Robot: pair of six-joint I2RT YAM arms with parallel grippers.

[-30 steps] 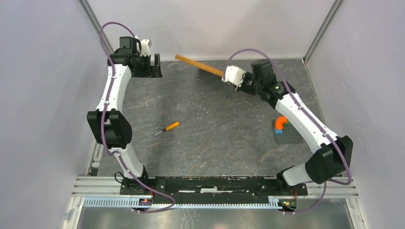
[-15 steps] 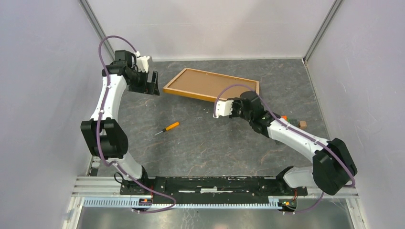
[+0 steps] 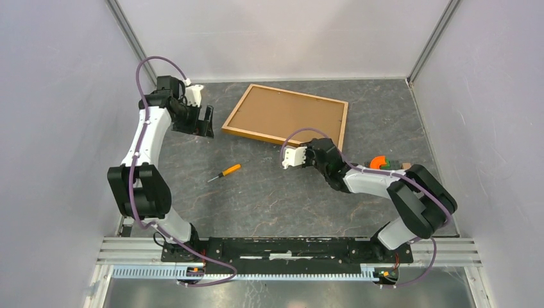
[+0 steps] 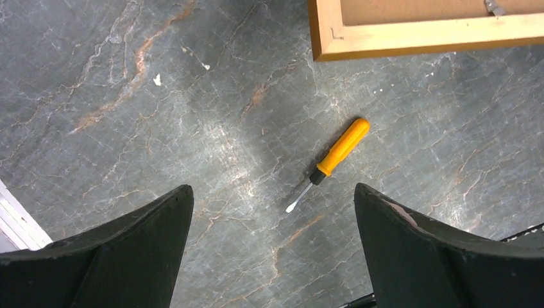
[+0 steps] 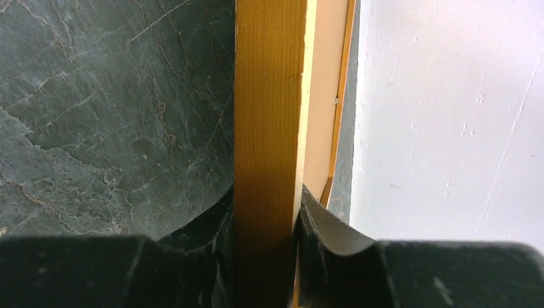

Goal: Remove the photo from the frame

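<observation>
Overhead view spans the table (image 3: 276,192); both wrist views closely share the frame (image 3: 285,114).

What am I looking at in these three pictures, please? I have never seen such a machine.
These are two robot arms bolted to a table, each ending in a two-finger gripper. The wide picture comes from a fixed camera above; the other two come from cameras on the wrists, so the dark shapes at their bottom are fingers. On the table are a frame, brown back up, a screwdriver and, partly behind the right arm, small blocks. The left gripper is open and holds nothing. The right gripper is closed on the frame's wooden edge. The photo is not visible.
</observation>
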